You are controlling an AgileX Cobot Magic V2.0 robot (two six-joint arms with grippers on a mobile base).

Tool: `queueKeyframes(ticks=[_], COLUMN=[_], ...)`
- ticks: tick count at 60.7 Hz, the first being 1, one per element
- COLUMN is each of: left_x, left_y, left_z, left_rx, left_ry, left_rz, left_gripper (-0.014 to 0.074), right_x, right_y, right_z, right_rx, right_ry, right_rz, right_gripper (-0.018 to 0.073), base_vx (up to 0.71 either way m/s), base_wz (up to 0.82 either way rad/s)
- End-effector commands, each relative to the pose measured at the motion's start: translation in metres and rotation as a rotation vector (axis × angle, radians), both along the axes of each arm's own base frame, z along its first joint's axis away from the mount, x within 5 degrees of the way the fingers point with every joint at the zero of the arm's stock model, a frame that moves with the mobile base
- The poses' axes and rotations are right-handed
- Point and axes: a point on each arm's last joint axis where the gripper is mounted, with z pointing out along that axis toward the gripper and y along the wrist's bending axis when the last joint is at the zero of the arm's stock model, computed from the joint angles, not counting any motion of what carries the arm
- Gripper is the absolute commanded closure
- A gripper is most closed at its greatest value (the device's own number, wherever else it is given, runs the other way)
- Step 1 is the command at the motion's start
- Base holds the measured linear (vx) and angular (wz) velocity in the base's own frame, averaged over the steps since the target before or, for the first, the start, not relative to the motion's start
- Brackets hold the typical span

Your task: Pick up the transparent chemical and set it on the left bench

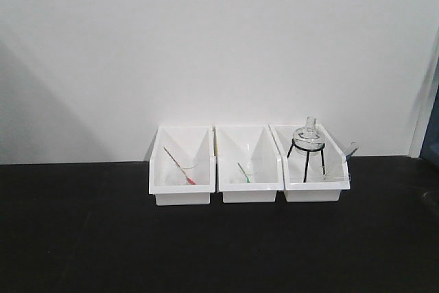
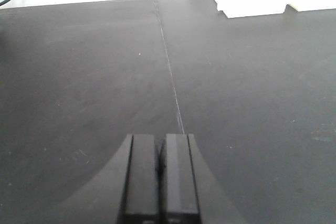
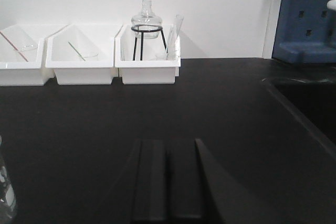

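The transparent chemical (image 1: pixel 352 147) is the clear glass object at the bottom left edge of the right wrist view. In the right wrist view a thin clear tube (image 3: pixel 175 34) stands beside a black tripod holding a glass flask (image 3: pixel 146 18). My right gripper (image 3: pixel 168 145) is shut and empty, low over the black bench top, well short of the bins. My left gripper (image 2: pixel 160 137) is shut and empty over a matte black bench top (image 2: pixel 79 77) with a thin seam line. Neither gripper shows in the front view.
The left bin holds a red-tipped stick (image 1: pixel 180 167) and the middle bin a green-tipped stick (image 1: pixel 243 171). A sunken sink (image 3: pixel 310 98) lies to the right, with a blue rack (image 3: pixel 307 14) behind it. The transparent chemical (image 3: pixel 4 192) sits at the bottom left edge.
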Motion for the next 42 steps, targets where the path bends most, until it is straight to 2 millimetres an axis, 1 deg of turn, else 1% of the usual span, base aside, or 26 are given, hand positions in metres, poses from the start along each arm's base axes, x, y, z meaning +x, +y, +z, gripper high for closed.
queueKeyframes(ticks=[1, 42], left_x=[-0.0015, -0.0015], left_y=[0.0002, 0.0002], left_z=[0.0027, 0.0027], left_rx=[-0.014, -0.014], left_ry=[-0.081, -0.081], left_rz=[-0.001, -0.001], left_gripper=[0.06, 0.06], right_x=[-0.0002, -0.0005], right_y=[-0.0004, -0.0004], right_z=[0.0028, 0.0023], right_rx=[-0.025, -0.024], right_ry=[-0.059, -0.06], right_rz=[-0.005, -0.006], right_gripper=[0.0566, 0.0566], base_vx=[0.0, 0.0], base_wz=[0.0, 0.0])
